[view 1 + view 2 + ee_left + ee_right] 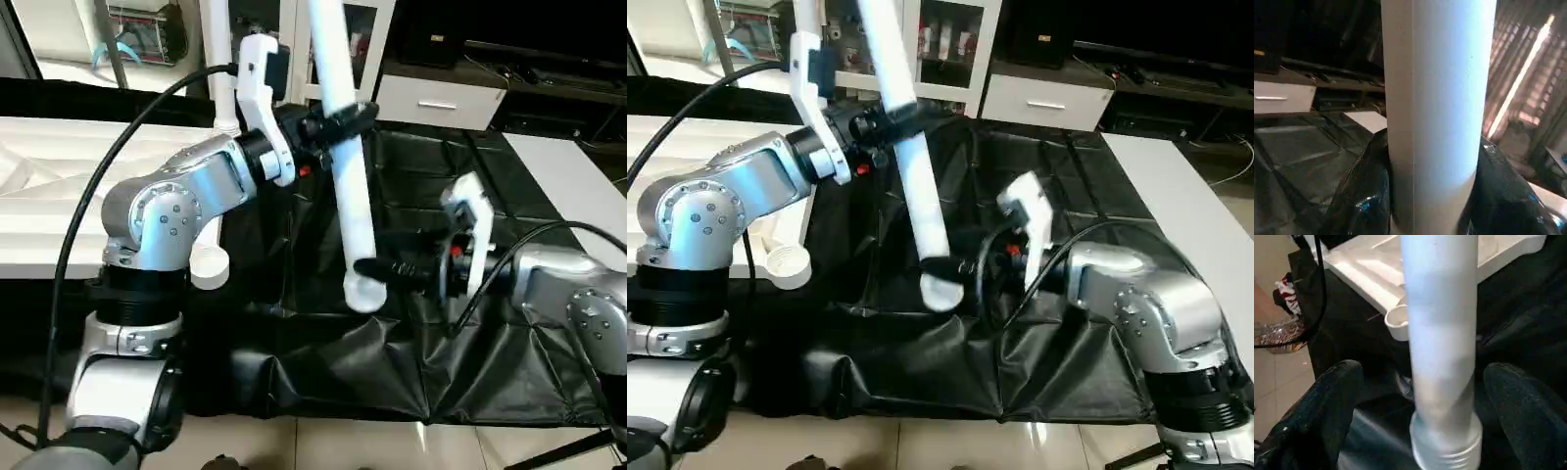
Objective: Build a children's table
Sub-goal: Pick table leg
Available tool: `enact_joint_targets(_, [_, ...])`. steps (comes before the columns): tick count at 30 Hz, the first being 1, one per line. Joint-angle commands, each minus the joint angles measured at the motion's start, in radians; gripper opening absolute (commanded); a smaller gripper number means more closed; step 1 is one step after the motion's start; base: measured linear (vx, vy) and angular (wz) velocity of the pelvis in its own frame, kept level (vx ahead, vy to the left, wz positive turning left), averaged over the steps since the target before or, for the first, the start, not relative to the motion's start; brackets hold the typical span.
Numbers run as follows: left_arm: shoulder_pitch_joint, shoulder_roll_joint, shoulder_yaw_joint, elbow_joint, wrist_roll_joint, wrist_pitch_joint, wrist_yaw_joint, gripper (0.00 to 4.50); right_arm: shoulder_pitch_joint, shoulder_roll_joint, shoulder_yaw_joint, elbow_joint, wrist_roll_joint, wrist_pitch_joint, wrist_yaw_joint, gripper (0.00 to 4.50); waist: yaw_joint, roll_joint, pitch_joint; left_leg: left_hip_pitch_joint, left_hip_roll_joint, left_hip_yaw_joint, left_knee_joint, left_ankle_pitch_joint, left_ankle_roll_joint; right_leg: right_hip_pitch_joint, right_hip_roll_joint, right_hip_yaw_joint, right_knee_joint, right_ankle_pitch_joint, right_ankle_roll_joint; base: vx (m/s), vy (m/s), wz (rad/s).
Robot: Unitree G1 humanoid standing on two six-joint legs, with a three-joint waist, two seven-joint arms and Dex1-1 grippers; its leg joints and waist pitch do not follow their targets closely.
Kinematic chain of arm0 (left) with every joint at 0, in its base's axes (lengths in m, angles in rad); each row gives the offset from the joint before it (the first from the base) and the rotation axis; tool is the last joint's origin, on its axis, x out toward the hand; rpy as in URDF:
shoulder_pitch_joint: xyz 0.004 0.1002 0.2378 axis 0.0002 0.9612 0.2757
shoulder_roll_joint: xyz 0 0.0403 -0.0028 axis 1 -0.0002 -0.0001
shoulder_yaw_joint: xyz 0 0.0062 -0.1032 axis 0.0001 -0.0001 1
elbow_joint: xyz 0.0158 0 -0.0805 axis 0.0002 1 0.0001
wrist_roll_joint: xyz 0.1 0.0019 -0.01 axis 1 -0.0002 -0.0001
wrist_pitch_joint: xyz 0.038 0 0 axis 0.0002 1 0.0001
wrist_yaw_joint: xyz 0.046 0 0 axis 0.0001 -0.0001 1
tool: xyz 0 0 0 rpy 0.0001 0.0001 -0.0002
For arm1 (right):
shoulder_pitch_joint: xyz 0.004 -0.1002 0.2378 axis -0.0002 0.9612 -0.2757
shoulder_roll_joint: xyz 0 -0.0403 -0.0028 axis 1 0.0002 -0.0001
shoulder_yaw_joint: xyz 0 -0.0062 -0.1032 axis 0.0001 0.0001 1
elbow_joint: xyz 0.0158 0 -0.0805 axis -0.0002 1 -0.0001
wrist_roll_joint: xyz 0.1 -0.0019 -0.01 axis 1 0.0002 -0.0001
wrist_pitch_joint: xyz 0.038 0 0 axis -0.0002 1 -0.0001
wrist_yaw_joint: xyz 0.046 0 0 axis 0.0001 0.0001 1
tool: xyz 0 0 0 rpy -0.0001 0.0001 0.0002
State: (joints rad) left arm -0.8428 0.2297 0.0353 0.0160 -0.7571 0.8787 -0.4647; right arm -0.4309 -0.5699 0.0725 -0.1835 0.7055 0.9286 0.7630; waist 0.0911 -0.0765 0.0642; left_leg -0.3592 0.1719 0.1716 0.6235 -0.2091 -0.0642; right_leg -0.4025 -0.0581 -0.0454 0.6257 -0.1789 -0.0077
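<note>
Left eye view: your left gripper (338, 125) fingers pinch white leg (353, 196) mid-shaft, tilted above black cloth (392, 362). Right gripper (377, 269) fingers spread around leg's lower end. Tabletop (39, 196) lies at left.

One long tapered white plastic tube leg (353, 186) is up off the black sheet (411, 352), its threaded end lowest. One white plastic rectangular table top (59, 186) lies ribbed side up at the sheet's left edge, with one round corner socket (209, 266) visible on its near side. A second white tube leg (217, 59) stands upright behind the top. Two silver robot arms reach in, each with one black two-fingered end effector: left end effector (343, 122), right end effector (377, 269).
</note>
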Motion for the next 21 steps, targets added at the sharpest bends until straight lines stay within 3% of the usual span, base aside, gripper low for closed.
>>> enact_joint_targets(1, [-0.020, 0.003, -0.034, -0.051, -0.016, 0.019, -0.039, 1.72, -0.018, 0.002, 0.007, 0.008, -0.010, 0.026, -0.013, 4.25, 0.005, -0.001, -0.067, 0.004, 0.051, -0.017, -0.075, -0.086, -0.022, 0.051, -0.082, 0.047, -0.074, -0.252, -0.164, 0.000, 0.000, 0.00])
enact_joint_targets(12, [-0.023, 0.002, -0.051, -0.073, -0.021, 0.035, -0.080, 1.72, -0.009, 0.003, 0.078, 0.005, -0.061, 0.034, -0.016, 4.25, 0.004, -0.001, -0.065, 0.002, 0.050, -0.017, -0.077, -0.100, -0.030, 0.052, -0.082, 0.047, -0.077, -0.275, -0.151, 0.000, 0.000, 0.00])
enact_joint_targets(19, [-0.019, 0.009, -0.065, -0.086, -0.018, 0.047, -0.107, 1.72, -0.005, 0.018, 0.084, 0.000, -0.067, 0.044, -0.017, 3.48, 0.004, 0.000, -0.066, 0.002, 0.051, -0.017, -0.077, -0.101, -0.032, 0.051, -0.081, 0.047, -0.076, -0.260, -0.154, 0.000, 0.000, 0.00])
enact_joint_targets(21, [-0.019, 0.009, -0.066, -0.089, -0.018, 0.050, -0.109, 1.72, -0.008, 0.020, 0.085, 0.004, -0.070, 0.042, -0.014, 3.48, 0.003, -0.001, -0.065, 0.002, 0.051, -0.017, -0.077, -0.103, -0.032, 0.052, -0.082, 0.047, -0.076, -0.263, -0.155, 0.000, 0.000, 0.00])
